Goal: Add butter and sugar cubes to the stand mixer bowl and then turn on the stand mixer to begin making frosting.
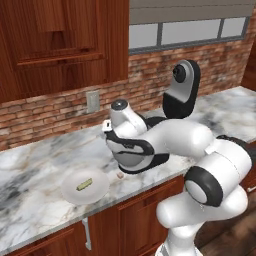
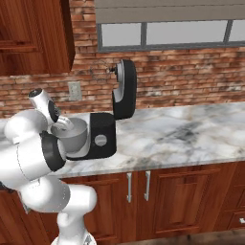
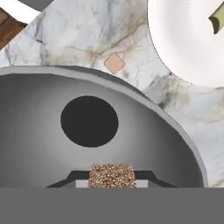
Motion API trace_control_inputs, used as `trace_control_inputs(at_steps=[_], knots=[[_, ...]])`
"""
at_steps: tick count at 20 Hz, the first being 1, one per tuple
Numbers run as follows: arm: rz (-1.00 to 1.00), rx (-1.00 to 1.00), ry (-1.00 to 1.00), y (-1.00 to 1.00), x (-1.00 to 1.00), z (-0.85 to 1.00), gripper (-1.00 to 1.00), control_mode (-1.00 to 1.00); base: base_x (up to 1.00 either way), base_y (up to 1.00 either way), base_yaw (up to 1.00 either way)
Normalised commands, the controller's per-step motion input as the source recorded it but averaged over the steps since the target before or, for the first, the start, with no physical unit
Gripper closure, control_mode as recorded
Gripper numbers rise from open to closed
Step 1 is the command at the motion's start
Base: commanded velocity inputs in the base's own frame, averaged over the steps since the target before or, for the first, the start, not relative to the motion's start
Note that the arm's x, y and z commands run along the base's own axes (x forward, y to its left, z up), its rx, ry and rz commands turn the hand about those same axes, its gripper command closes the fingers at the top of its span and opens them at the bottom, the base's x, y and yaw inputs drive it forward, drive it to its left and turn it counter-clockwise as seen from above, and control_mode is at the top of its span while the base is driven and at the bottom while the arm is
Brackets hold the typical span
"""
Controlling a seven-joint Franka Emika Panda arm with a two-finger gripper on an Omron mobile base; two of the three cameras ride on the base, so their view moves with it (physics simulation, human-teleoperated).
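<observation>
My gripper [image 3: 112, 176] is shut on a speckled tan sugar cube [image 3: 112, 174] and hangs over the inside of the grey stand mixer bowl [image 3: 35, 131]. In the right base view the gripper [image 2: 64, 125] dips into the bowl [image 2: 79, 139], which sits on the black stand mixer [image 2: 103, 125]; the mixer's head [image 2: 125, 88] is tilted up. A second sugar cube [image 3: 114, 63] lies on the counter between bowl and plate [image 1: 120, 175]. The butter [image 1: 84, 184] lies on a white plate [image 1: 97, 195], and one end of the butter [image 3: 217, 19] shows on the plate [image 3: 183, 43] in the hand view.
The marble counter [image 2: 182, 131] runs along a brick wall with an outlet [image 1: 92, 101]. Wooden cabinets hang above at the left. The mixer's grey side knob [image 2: 100, 140] faces the counter's front edge. My arm's white links cover the bowl in the left base view.
</observation>
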Motion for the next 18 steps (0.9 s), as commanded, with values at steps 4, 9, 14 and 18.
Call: trace_control_inputs(at_steps=[4, 9, 14, 18], knots=[[0.14, -0.05, 0.02, 0.24, 0.43, -0.38, 1.0, -1.0, 0.0, 0.0, 0.0], [0.13, -0.06, 0.02, 0.27, 0.38, -0.37, 1.0, -1.0, 0.0, 0.0, 0.0], [0.13, -0.04, 0.0, 0.14, 0.15, -0.28, -1.0, -1.0, 0.0, 0.0, 0.0], [0.11, 0.0, 0.0, 0.0, 0.0, -0.06, -1.0, -1.0, 0.0, 0.0, 0.0]])
